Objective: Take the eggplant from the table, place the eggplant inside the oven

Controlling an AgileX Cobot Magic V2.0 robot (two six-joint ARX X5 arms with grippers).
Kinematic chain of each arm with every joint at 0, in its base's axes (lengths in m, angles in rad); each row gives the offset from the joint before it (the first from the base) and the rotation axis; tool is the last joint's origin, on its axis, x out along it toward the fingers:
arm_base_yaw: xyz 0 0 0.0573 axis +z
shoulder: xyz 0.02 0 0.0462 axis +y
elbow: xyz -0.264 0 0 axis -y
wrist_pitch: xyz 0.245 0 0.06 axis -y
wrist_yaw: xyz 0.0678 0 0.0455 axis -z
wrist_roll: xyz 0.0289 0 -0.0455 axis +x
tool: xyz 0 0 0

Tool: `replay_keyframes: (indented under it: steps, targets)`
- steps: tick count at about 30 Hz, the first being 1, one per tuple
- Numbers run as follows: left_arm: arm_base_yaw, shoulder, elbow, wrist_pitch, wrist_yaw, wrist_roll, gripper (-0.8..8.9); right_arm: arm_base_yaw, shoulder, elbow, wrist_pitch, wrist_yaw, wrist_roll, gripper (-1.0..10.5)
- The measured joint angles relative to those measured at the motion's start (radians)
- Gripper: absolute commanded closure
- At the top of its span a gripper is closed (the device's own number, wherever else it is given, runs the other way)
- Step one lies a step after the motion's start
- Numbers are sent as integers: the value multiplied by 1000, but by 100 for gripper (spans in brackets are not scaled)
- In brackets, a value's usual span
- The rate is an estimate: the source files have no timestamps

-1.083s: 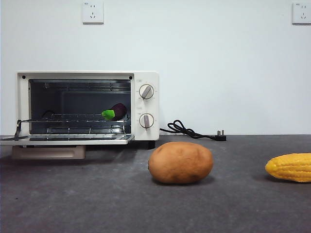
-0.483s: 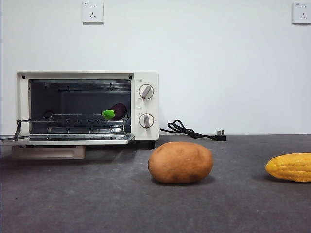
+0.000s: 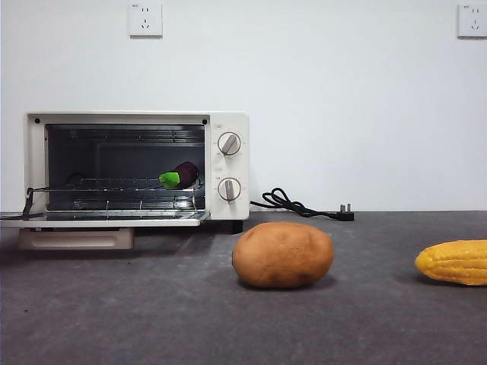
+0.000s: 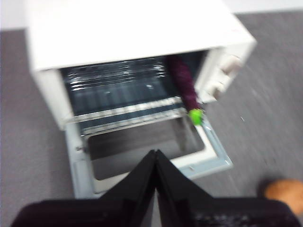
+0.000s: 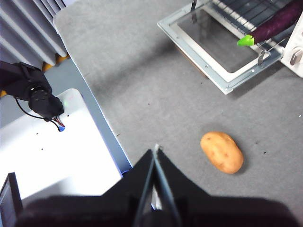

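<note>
At far left, the oven [image 3: 137,167] stood open with the eggplant [image 3: 180,176] on its rack; potato [image 3: 282,255] and corn [image 3: 454,262] lay rightward. Left gripper [image 4: 155,156] and right gripper [image 5: 155,153] hung pinched together, empty. Placement appeared complete; only door closure might follow.

We see the corn [image 3: 453,261] cut off by the front view's right edge. The left wrist picture is blurred. The eggplant [image 3: 179,176] shows mostly end-on, its length hidden.
</note>
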Motion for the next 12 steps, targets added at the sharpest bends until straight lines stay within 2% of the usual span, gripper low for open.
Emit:
replay_keyframes:
  steps: [3, 5, 12]
  targets:
    - [147, 75, 0, 45, 118, -8, 820, 0, -23, 0, 0, 0, 0, 958]
    - [208, 130, 0, 52, 162, -8, 820, 0, -31, 0, 0, 4, -1, 958]
    - [261, 367, 0, 46, 216, 18, 820, 0, -36, 0, -10, 84, -4, 958]
